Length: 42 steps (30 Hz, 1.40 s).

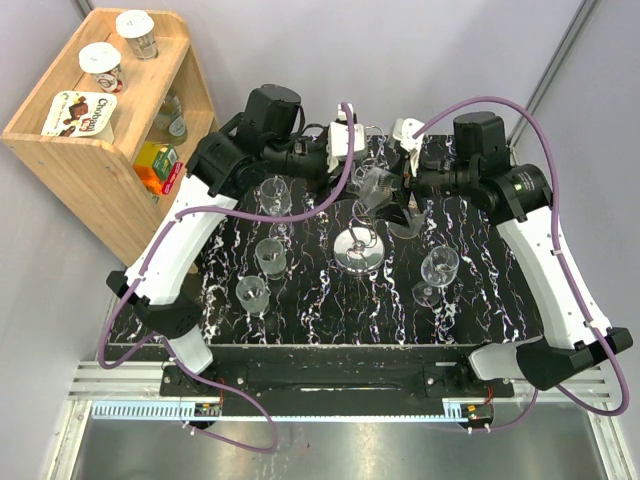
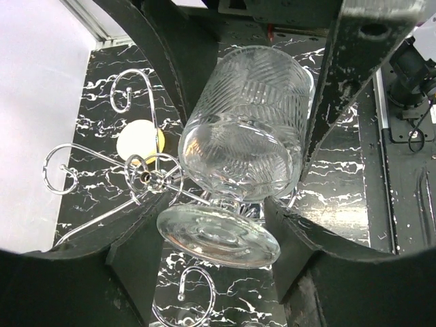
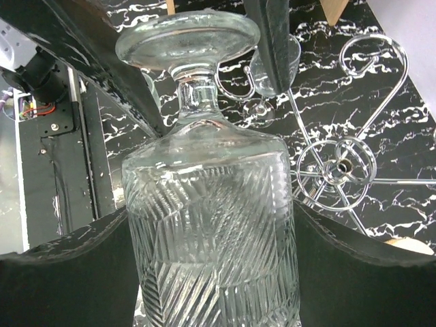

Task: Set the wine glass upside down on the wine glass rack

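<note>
So we've got the black marble-look table (image 1: 500, 310) filling most of the overhead view, with a wooden shelf (image 1: 95, 165) off its far left corner. The left arm (image 1: 185, 235) and right arm (image 1: 550, 250) both stretch to the far middle and meet there.

The wine glass rack (image 1: 360, 250) stands mid-table on its shiny disc base, curled wire arms fanning out from the top.

The left gripper (image 2: 262, 68) has its fingers opening on both sides of the wine glass (image 2: 242, 129) stem. The right gripper (image 3: 191, 34) comes at it from the mouth end with the bowl wedged between its fingers, so we read only the right as clamped on it (the left is letting go).

The wine glass is up in the air just in front of the rack's top, tipped on a slant with its foot towards the left wrist, not yet hung on the rack.

Three spare glasses (image 1: 270, 256) stand upright left of the rack, and a fourth glass (image 1: 438, 268) stands to its right. Smallest bits are the yoghurt pots (image 1: 100, 65) and a juice carton (image 1: 158, 165) on the shelf
</note>
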Available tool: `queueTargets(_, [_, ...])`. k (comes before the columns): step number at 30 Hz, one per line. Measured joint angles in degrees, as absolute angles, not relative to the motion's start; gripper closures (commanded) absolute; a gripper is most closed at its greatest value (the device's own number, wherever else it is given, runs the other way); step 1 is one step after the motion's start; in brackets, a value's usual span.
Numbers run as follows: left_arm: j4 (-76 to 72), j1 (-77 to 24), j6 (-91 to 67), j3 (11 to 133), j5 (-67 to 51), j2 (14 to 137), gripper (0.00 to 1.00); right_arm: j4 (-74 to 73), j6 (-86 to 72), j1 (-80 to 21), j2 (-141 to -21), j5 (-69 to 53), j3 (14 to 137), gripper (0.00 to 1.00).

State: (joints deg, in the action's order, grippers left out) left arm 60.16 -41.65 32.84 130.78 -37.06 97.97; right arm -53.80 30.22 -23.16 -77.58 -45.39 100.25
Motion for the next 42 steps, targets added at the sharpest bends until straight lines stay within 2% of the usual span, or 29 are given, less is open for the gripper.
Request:
queueTargets(5, [55.2, -42.7, 32.5, 130.8, -36.9, 97.5, 0.32, -55.6, 30.4, -23.7, -78.6, -43.0, 99.6, 0.97])
queueTargets(11, [50.6, -45.1, 32.5, 130.8, -37.9, 95.5, 0.33, -55.0, 30.2, -24.3, -81.0, -41.1, 99.2, 0.99])
queueTargets(26, [49.5, -44.8, 32.9, 129.3, -36.8, 92.8, 0.33, -53.9, 27.7, -24.3, -79.6, -39.4, 99.1, 1.00])
queueTargets(35, [46.5, -40.2, 31.2, 121.6, -36.7, 86.5, 0.32, -50.9, 25.1, -24.4, -73.6, -37.3, 98.6, 1.00])
queueTargets(42, [46.2, -39.4, 29.9, 115.1, -36.7, 83.0, 0.32, -49.1, 23.8, -24.4, -65.2, -34.5, 91.4, 1.00])
